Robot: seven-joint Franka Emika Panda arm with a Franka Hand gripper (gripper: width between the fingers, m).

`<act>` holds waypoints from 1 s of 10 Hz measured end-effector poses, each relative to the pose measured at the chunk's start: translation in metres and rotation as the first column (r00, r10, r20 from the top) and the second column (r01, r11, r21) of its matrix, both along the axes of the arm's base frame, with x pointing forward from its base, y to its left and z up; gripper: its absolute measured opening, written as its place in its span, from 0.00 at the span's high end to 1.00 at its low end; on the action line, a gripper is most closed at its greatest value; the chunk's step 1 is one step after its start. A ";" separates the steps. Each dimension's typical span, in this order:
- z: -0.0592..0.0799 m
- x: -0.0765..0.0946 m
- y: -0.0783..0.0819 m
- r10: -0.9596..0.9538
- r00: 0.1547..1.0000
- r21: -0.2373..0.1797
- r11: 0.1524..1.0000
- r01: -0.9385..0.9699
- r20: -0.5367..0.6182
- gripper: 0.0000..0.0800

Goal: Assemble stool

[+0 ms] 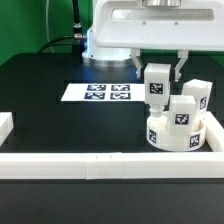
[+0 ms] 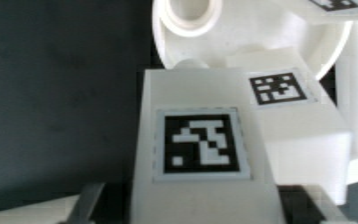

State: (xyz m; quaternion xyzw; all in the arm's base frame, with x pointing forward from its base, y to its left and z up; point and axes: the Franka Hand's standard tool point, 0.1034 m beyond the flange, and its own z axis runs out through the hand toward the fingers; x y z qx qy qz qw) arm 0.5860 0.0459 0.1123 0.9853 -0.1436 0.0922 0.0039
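Nearest the exterior camera, a long white border rail [image 1: 100,160] is laid across the black worktop [image 1: 50,70]. Just behind it, toward the exterior view's right, the round white seat [image 1: 160,138] is set flat on the worktop. Two tagged white blocks are carried on the seat: a first leg [image 1: 181,113] and, farther back, a second leg [image 1: 198,97], both tilted. Whether they are seated in sockets cannot be told.

Above the seat, a third leg [image 1: 156,88] is held upright by the claw [image 1: 158,70], whose fingers are closed against its two sides near the top. Farther back, toward the exterior view's left, the marker board [image 1: 96,93] is seen flat on the worktop, well apart from the seat. The white arm [image 1: 140,25] is shown at the rear.

From the wrist view, the third leg [image 2: 202,140] is seen running away from the claw [image 2: 202,200], with the dark fingers [image 2: 94,198] set at either side of it. Past its far end the seat [image 2: 229,55] is shown with an open round socket [image 2: 194,15], and a square tag [image 2: 279,88] is seen beside the leg.
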 end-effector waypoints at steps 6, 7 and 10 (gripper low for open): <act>-0.005 -0.018 0.010 0.022 0.993 0.003 1.000 -0.022 0.113 0.58; -0.006 -0.022 0.011 0.023 0.994 0.003 1.000 -0.024 0.107 0.58; -0.007 -0.023 0.011 0.020 0.994 0.007 1.000 -0.021 0.105 0.58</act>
